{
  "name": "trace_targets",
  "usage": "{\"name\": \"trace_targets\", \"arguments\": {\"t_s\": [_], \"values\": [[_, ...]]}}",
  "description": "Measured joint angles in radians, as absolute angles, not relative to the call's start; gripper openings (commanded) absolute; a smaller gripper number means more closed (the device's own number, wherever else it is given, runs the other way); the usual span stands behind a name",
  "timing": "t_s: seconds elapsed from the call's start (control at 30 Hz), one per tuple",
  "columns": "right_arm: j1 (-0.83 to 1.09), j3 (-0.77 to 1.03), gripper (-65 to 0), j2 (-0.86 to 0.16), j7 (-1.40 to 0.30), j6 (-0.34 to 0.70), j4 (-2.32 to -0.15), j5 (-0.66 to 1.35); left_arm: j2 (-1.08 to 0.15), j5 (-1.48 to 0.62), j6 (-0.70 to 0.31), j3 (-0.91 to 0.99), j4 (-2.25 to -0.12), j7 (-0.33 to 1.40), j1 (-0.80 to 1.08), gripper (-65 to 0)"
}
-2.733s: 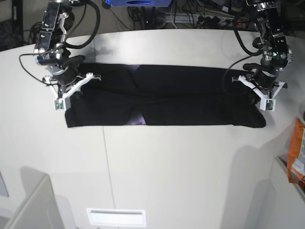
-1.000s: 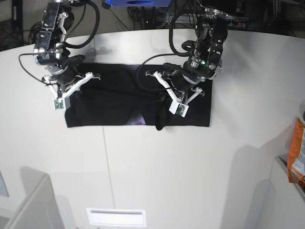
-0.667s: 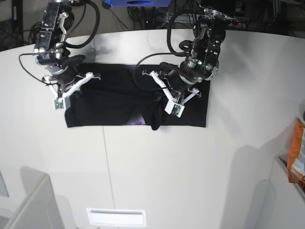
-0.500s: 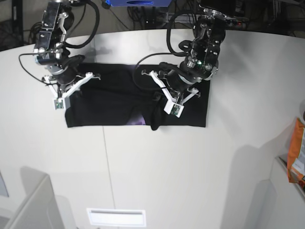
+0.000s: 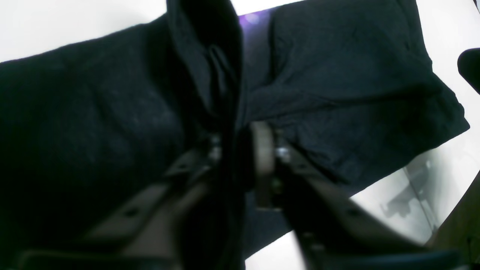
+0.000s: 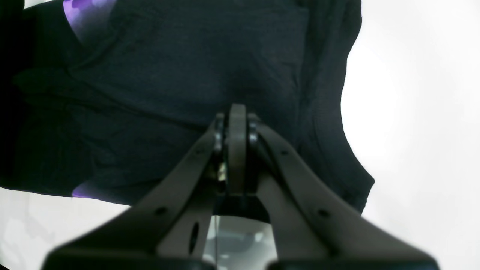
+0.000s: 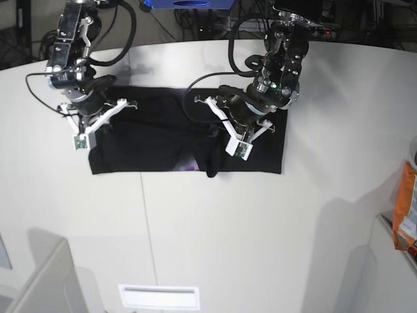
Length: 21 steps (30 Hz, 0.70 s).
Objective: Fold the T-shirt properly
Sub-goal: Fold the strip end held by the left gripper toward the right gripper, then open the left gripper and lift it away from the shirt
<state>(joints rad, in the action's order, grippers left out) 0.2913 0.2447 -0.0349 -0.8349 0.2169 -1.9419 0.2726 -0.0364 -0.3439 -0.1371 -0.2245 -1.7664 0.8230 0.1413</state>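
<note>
Two grippers on the T-shirt (image 7: pixel 150 140): right gripper (image 6: pixel 237 123) closed at frame left, left gripper (image 5: pixel 240 144) parted around a fold; bare table (image 7: pixel 228 228) fills the foreground.

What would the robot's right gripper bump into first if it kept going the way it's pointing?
Probably the T-shirt. The right gripper points down at the black cloth on the table, jaws shut, with nothing else in between.

I see the black T-shirt (image 7: pixel 156 140) folded into a flat band near the table's far edge, purple print peeking out.
</note>
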Motion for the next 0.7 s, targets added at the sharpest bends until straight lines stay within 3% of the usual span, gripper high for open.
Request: {"name": "trace_targets", "arguments": {"t_s": [0.2, 0.33, 0.4, 0.47, 0.53, 0.6, 0.67, 0.7], "values": [[0.291, 0.245, -65.0, -0.035, -0.835, 0.217, -1.942, 0.273, 0.000, -0.342, -0.134, -0.230, -1.767, 0.820, 0.141, -21.7], [0.291, 0.245, -65.0, -0.033, -0.834, 0.217, -1.942, 0.272, 0.036, -0.344, -0.134, -0.260, -1.769, 0.819, 0.136, -17.8], [0.289, 0.245, -65.0, -0.032, -0.835, 0.217, -1.942, 0.273, 0.036, -0.347, -0.137, -0.284, -1.781, 0.822, 0.139, -21.2], [0.285, 0.245, -65.0, -0.032, -0.835, 0.217, -1.942, 0.273, 0.035, -0.347, -0.136, -0.281, -1.811, 0.821, 0.146, -29.8], [0.282, 0.256, -65.0, -0.032, -0.838, 0.217, -1.942, 0.275, 0.014, -0.355, -0.143, -0.242, -1.845, 0.820, 0.152, -45.4], [0.269, 0.289, -65.0, -0.022, -0.844, 0.217, -1.942, 0.278, -0.019, -0.370, -0.153, -0.145, -1.881, 0.815, 0.176, -65.0], [0.239, 0.343, -63.8, 0.008, -0.877, 0.216, -1.942, 0.271, -0.046, -0.394, -0.138, 0.005, -1.897, 0.818, 0.216, -65.0], [0.222, 0.365, -54.9, 0.020, -0.907, 0.209, -1.941, 0.269, -0.063, -0.402, -0.128, 0.078, -1.899, 0.818, 0.235, -65.0]]}}
